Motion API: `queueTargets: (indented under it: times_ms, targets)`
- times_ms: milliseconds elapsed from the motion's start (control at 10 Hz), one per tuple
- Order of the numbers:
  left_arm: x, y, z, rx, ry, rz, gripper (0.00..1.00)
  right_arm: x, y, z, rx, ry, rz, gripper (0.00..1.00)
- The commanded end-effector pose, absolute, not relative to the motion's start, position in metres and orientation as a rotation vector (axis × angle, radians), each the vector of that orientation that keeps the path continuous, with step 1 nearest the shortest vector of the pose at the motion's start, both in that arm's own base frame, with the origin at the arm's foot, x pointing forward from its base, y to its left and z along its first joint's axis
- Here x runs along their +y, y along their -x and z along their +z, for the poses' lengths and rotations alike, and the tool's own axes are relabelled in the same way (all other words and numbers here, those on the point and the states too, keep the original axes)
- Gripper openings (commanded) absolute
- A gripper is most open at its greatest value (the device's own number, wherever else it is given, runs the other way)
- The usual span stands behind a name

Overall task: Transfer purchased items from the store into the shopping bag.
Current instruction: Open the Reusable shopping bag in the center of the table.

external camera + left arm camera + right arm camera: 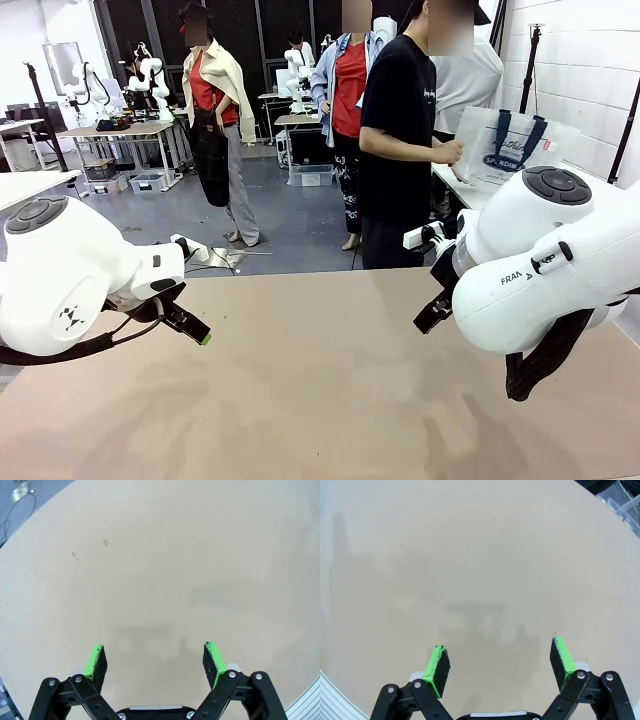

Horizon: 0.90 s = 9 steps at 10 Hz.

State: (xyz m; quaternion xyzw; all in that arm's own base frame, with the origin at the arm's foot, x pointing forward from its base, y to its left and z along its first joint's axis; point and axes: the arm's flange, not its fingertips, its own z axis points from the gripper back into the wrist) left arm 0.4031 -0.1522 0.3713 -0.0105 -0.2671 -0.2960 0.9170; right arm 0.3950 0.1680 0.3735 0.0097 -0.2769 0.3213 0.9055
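Person's hand [453, 153] is holding shopping bag [505, 150] upright, logo robotward — left pincer [154, 654] and right pincer [499, 652] hovering released over tan surface [320, 400].

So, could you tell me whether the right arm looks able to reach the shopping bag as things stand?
Probably not yet. The person's hand holds the shopping bag up beyond the far edge of the table, while the right gripper hangs open, low over the table.
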Motion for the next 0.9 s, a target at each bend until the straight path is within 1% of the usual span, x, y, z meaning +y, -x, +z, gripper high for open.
queueTargets:
  times_ms: [0, 800]
  targets:
    - [-0.151, -0.4035, 0.3713, -0.55, 0.022, -0.606, 1.0, 0.1679, -0.395, 0.3735, -0.572, -0.02, 0.664, 1.0]
    - [-0.151, -0.4035, 0.3713, -0.55, 0.022, -0.606, 1.0, 0.1679, -0.395, 0.3735, -0.572, -0.02, 0.664, 1.0]
